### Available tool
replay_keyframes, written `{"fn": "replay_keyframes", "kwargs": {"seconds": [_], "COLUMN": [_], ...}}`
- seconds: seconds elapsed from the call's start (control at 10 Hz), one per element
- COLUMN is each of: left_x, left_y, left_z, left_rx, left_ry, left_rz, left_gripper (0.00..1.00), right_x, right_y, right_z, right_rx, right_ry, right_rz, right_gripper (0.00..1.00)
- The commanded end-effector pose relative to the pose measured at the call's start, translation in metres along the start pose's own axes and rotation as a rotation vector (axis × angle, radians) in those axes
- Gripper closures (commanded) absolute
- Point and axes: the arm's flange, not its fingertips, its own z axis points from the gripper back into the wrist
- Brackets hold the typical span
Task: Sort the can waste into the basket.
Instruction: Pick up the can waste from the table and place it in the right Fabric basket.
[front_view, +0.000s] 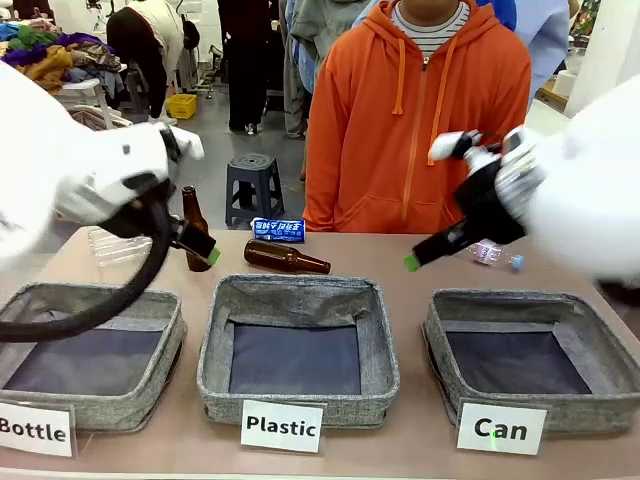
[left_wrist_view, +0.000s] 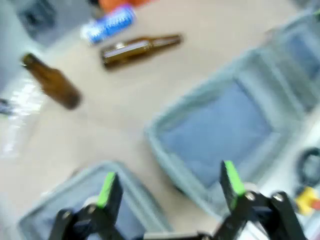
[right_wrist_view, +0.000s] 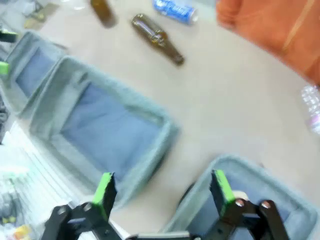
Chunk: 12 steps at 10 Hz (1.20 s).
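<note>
1. Hovering over the table in its own wrist view, the left gripper (left_wrist_view: 169, 181) has its green-padded fingers spread wide, with nothing between them.
2. Its left finger hangs above the "Bottle" basket (left_wrist_view: 112, 169) at the lower left of that frame.
3. The right gripper (right_wrist_view: 162, 186) also has its fingers apart and holds nothing. In the front view it sits at the right of centre, tilted down towards the table.
4. The blue can (front_view: 277, 230) with white print lies on its side at the far edge of the table (front_view: 400, 275), just left of the centre of the front view. It is just in front of the person in the orange hoodie (front_view: 420, 120) and well apart from both grippers.
5. The "Can" basket (front_view: 528, 298) sits at the lower right of the front view behind its white card (front_view: 500, 428), with its dark lining showing.
6. In the blurred right wrist view, the basket under the right finger is probably this same one.
7. A brown bottle (front_view: 287, 258) lies flat just in front of the blue can, beyond the "Plastic" basket (front_view: 298, 288).
8. A second brown bottle (front_view: 190, 212) stands upright at the left, close behind the left gripper.
9. A clear plastic bottle (front_view: 495, 255) lies near the right gripper's arm.
</note>
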Motion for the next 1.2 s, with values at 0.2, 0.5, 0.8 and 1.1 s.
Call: {"fn": "replay_keyframes", "kwargs": {"seconds": [0.2, 0.5, 0.8, 1.1], "left_x": [-0.081, -0.183, -0.26, -0.249], "left_y": [0.089, 0.216, 0.271, 0.263], "left_z": [0.117, 0.14, 0.127, 0.162], "left_rx": [-0.511, -0.671, -0.633, -0.656], "left_ry": [-0.013, -0.375, -0.638, -0.443], "left_rz": [0.11, 0.492, 0.871, 0.669], "left_gripper": [0.0, 0.0, 0.0, 0.0], "right_x": [-0.064, -0.155, -0.206, -0.199], "right_y": [-0.093, -0.199, -0.248, -0.245], "right_z": [0.127, 0.142, 0.127, 0.16], "right_rx": [0.421, 0.592, 0.571, 0.584], "right_ry": [-0.028, -0.254, -0.435, -0.315], "right_rz": [-0.405, -0.724, -0.963, -0.868], "right_gripper": [0.0, 0.0, 0.0, 0.0]}}
